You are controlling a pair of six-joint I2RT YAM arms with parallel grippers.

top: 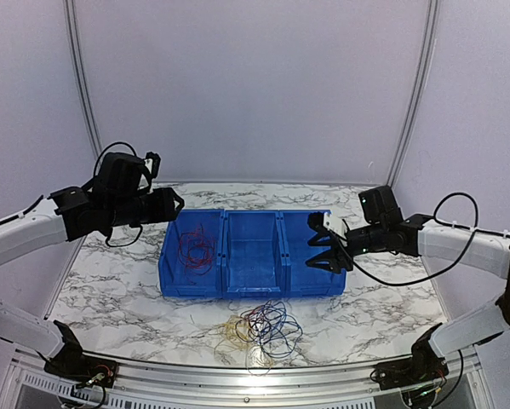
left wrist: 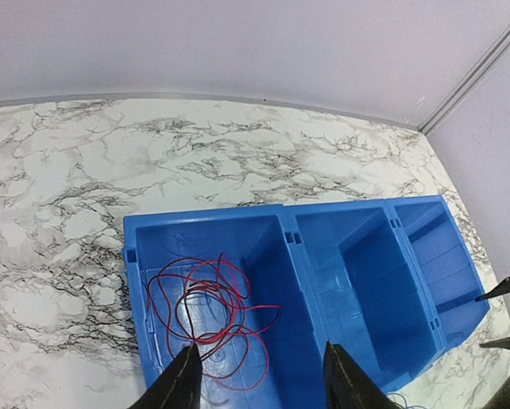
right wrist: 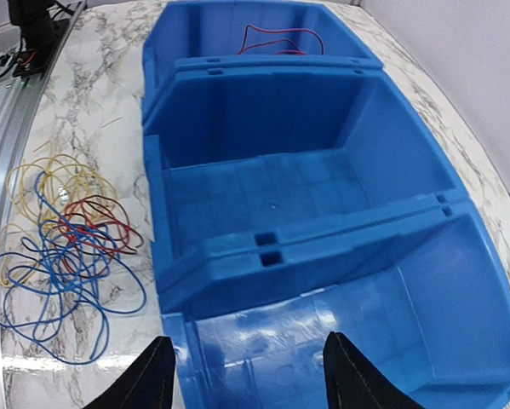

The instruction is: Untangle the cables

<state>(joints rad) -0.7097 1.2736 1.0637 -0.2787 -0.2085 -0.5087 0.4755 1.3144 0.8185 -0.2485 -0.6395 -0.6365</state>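
A red cable (top: pixel 197 249) with a darker strand in it lies in loose loops (left wrist: pixel 205 298) on the floor of the left compartment of a blue three-part bin (top: pixel 237 288). My left gripper (left wrist: pixel 260 354) hovers open above that compartment, and nothing sits between its fingers. A tangle of blue, red and yellow cables (top: pixel 261 328) rests on the marble table in front of the bin and shows at the left of the right wrist view (right wrist: pixel 63 239). My right gripper (right wrist: pixel 246 341) is open and empty over the right compartment (top: pixel 323 247).
The bin's middle and right compartments (right wrist: pixel 272 196) hold nothing. The bin's dividers (right wrist: pixel 263 247) stand up between the compartments. A metal rail (top: pixel 237 375) runs along the table's near edge, with both arm bases on it. White walls close in behind and at the sides.
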